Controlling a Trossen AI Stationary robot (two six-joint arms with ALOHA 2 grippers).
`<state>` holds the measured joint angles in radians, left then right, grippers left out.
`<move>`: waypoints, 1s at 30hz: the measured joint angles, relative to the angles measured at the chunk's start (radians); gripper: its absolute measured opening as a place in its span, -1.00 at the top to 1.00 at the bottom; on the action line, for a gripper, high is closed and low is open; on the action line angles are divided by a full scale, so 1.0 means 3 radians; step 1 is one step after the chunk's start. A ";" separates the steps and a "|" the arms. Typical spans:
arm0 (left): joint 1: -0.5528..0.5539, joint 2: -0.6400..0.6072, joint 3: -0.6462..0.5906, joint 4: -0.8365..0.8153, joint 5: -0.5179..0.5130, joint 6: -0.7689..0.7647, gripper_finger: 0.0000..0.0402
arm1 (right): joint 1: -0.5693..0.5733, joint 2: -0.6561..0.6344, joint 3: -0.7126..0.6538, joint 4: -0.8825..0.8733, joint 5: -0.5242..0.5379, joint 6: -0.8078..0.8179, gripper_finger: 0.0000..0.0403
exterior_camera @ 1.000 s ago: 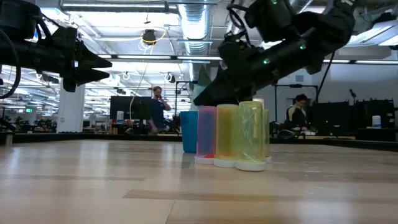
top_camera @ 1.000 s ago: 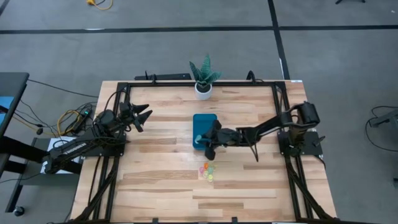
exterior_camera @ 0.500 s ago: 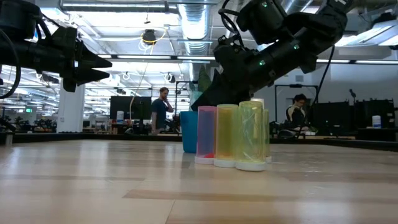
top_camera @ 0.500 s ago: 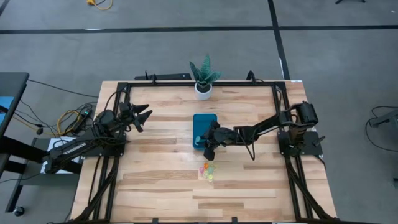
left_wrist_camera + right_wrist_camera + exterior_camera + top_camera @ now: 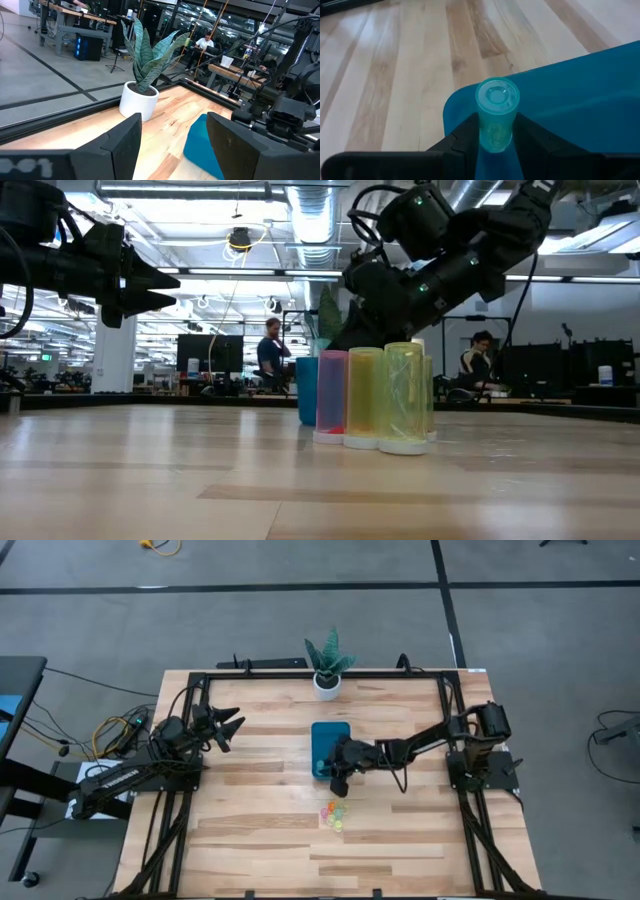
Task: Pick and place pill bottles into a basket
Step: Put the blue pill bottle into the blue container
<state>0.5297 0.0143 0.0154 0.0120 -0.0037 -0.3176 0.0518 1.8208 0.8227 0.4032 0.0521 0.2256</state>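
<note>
The right end effector [image 5: 496, 134] is clamped on a teal bottle [image 5: 496, 117], poised over the basket [image 5: 580, 95] corner. Other bottles [image 5: 334, 814] stand just in front of it on the worktop [image 5: 260, 830]. The left end effector [image 5: 172, 137] waits well apart, fingers spread, probably empty.

Open-plan robotics lab or workshop. Butcher-block table [image 5: 270, 830] on a black metal frame, grey concrete floor with taped lines around it. Beyond the table: exposed ceiling ducts [image 5: 310, 215], strip lights, benches with monitors [image 5: 210, 352], people [image 5: 270, 352] at workstations (one seated [image 5: 482, 360]). Potted plant [image 5: 141, 75] at the table's far edge.
</note>
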 joint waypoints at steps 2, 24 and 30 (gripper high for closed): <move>0.0001 0.0000 0.0001 0.0000 0.0000 0.0001 -0.06 | -0.0033 -0.0001 0.0000 -0.0002 -0.0071 0.0002 0.49; 0.0001 0.0000 0.0001 0.0000 0.0000 0.0000 -0.06 | -0.0110 -0.0001 0.0068 -0.0089 -0.0273 -0.0060 0.49; 0.0000 0.0000 0.0000 0.0000 0.0000 0.0001 -0.06 | -0.0103 -0.0001 0.0241 -0.0393 -0.0272 -0.0146 0.49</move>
<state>0.5297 0.0143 0.0154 0.0120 -0.0036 -0.3172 0.0210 1.8206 0.8951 0.2854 -0.0296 0.1820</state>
